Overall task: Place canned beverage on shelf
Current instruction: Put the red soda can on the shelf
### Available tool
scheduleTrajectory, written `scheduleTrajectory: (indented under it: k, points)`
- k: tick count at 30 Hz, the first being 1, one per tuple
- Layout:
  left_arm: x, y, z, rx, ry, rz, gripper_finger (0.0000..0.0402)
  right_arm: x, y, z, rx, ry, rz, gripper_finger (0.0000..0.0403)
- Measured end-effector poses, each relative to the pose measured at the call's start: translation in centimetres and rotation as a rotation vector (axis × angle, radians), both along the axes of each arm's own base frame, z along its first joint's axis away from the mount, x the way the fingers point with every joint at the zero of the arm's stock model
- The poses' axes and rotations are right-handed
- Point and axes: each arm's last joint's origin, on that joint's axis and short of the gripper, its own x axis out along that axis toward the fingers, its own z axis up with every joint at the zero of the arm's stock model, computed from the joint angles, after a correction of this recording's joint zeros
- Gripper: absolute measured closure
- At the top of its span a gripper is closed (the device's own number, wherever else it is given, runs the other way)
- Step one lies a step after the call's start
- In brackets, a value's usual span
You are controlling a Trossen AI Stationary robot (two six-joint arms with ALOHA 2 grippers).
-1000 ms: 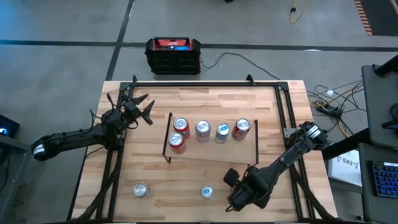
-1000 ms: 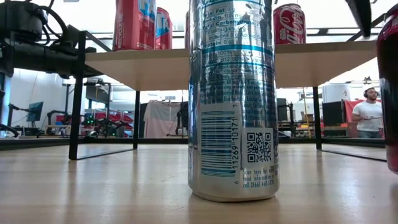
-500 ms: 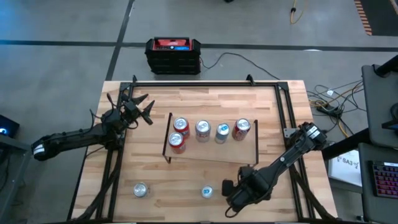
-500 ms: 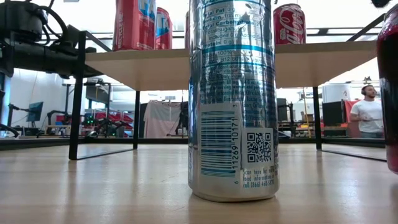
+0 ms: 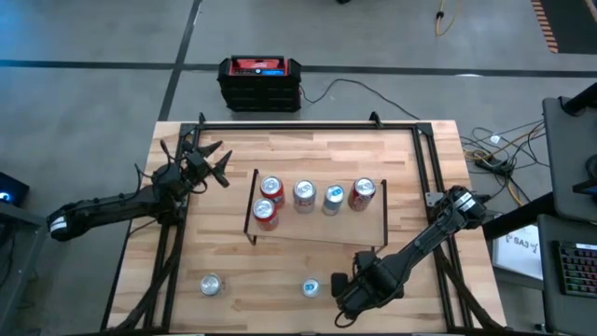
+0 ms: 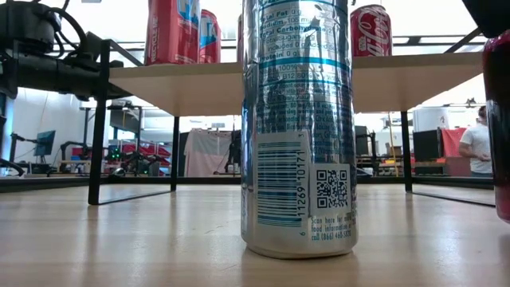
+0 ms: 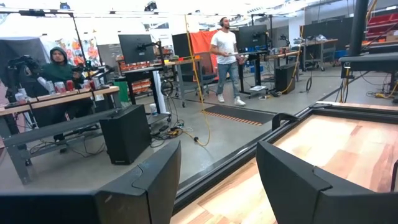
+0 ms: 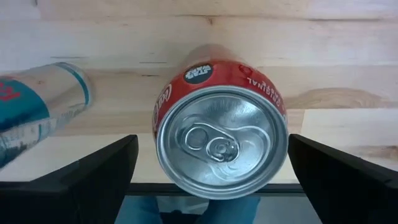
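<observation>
A red canned beverage (image 8: 221,140) stands upright on the table near its front edge, and shows at the right edge of the low view (image 6: 499,119). My right gripper (image 5: 347,291) hangs over it, pointing down and open, one finger on either side of the can's top, apart from it. A silver-blue can (image 5: 311,287) stands just to its left. The shelf (image 5: 317,233) stands mid-table on black legs and carries several cans (image 5: 305,194). My left gripper (image 5: 213,161) waits open at the far left, holding nothing.
Another silver can (image 5: 212,285) stands at the near left of the table. The silver-blue can (image 6: 299,127) fills the middle of the low view. A black and red box (image 5: 260,82) lies on the floor beyond the far edge. People are in the room behind.
My right gripper has rolled about the line it points along while staying above the red can, and has barely shifted its place. The cans and the left arm have kept still.
</observation>
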Motion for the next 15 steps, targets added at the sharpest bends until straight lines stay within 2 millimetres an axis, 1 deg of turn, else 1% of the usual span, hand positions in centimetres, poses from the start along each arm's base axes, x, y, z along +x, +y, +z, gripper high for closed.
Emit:
scheduleTrajectory:
  k: [4,7,12,15]
  points:
    - [0.0,0.0,0.0,0.000,0.000,0.000,0.0207,0.1,0.2,-0.4,-0.008,-0.002,0.083,0.0003]
    - [0.0,0.0,0.0,0.000,0.000,0.000,0.0207,0.2,0.2,-0.8,-0.010,0.009,0.105,0.0003]
    - [0.0,0.0,0.0,0.000,0.000,0.000,0.0207,0.3,0.3,-1.3,-0.022,0.027,0.115,0.0003]
    - [0.0,0.0,0.0,0.000,0.000,0.001,0.0207,0.1,0.3,-1.3,-0.011,0.059,0.069,0.0013]
